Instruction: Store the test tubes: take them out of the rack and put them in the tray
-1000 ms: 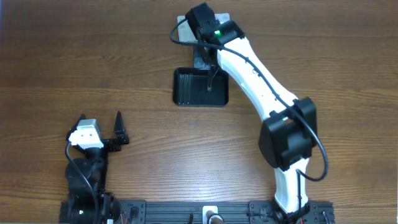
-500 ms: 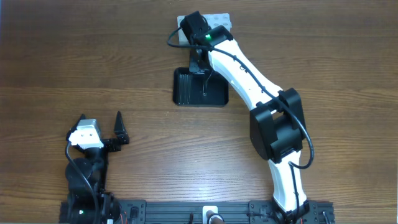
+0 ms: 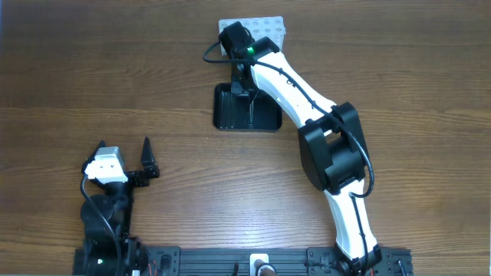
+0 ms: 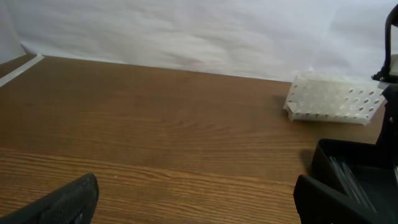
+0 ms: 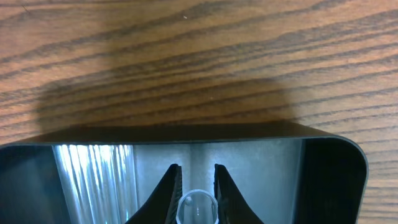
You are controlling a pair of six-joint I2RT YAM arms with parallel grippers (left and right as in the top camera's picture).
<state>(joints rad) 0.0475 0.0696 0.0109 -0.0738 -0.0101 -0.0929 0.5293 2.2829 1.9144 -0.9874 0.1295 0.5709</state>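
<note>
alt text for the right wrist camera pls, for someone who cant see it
The right gripper holds a clear test tube between its fingers, over the black tray. More clear tubes lie in the tray to one side, and the wooden table stretches beyond the tray's rim.

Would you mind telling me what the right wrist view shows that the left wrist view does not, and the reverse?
From the right wrist view: the right hand closed on a test tube, its round rim between the fingers, directly over the black tray. From the left wrist view: the white rack standing on the wooden table beyond the tray, and the left hand open, holding nothing. Shared: the tray, the clear tubes lying in it, and the table.
</note>
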